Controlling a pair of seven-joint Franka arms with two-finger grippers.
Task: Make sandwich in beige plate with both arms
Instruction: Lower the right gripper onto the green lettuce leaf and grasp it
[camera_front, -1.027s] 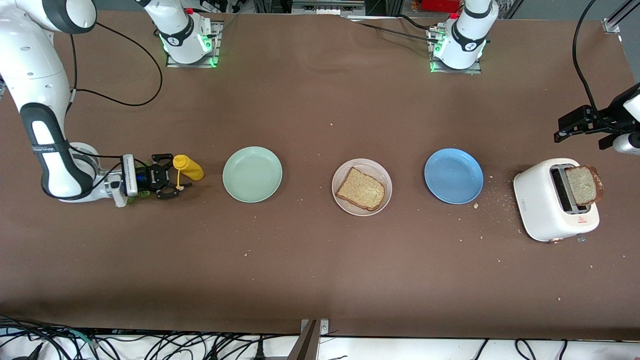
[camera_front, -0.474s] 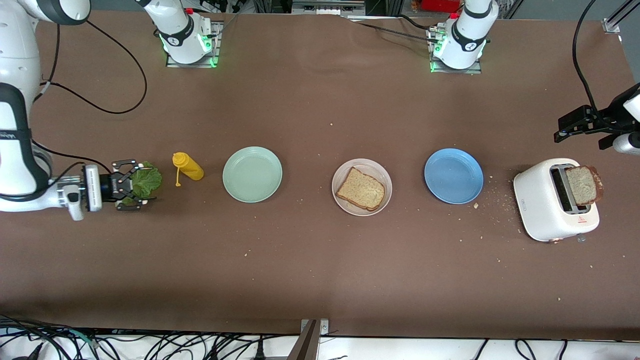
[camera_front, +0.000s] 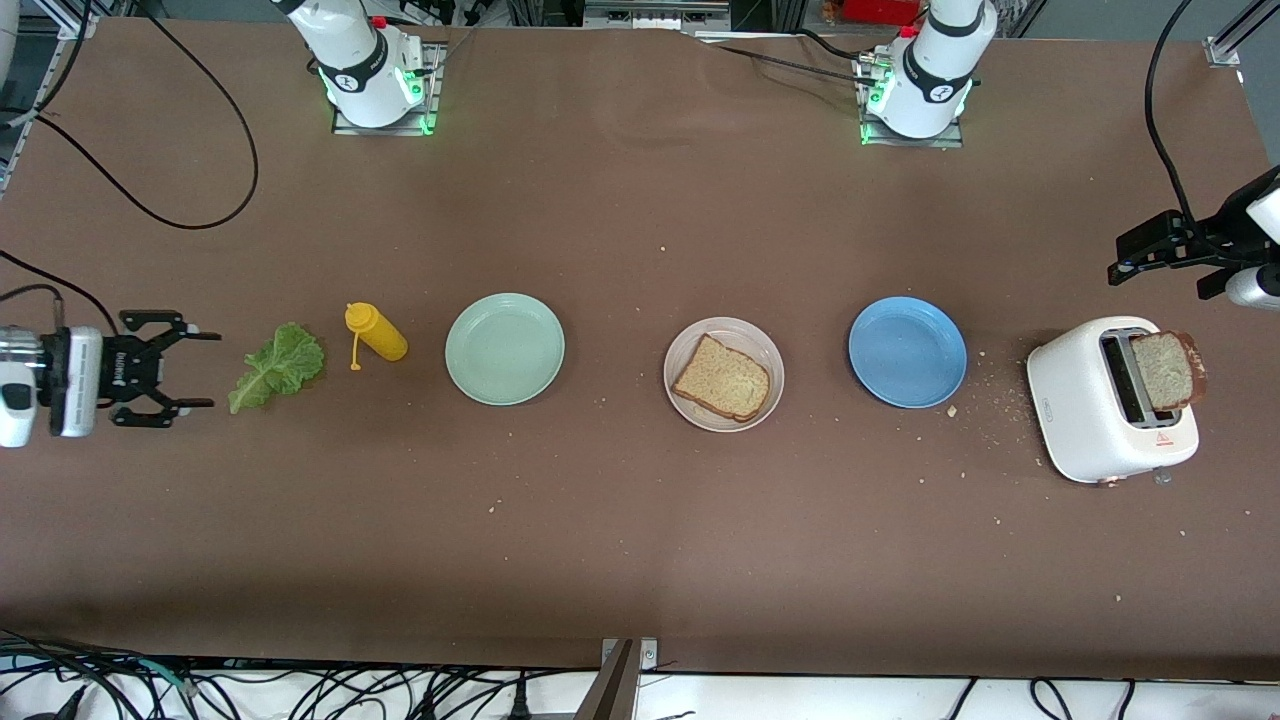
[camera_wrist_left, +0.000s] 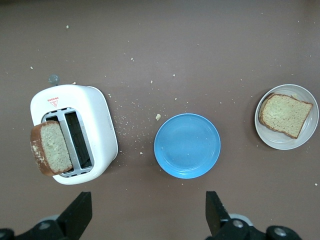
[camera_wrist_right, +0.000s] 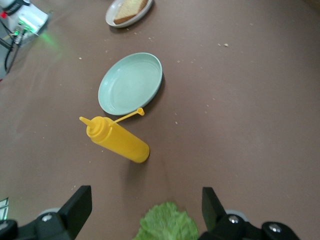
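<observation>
Even bright overhead light, soft short shadows under the toaster (camera_front: 1112, 400) and plates, mild sheen on the table (camera_front: 640, 560), all views sharp.

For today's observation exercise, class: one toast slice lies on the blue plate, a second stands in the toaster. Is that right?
Not quite. The slice lies on the beige plate; the blue plate holds nothing, as the front view shows. The second slice does stand in the toaster.

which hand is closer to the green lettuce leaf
Right. The right hand, open, is just beside the ruffled green lettuce leaf at the right arm's end of the table. The left hand, open, waits above the table by the white toaster at the left arm's end.
</observation>
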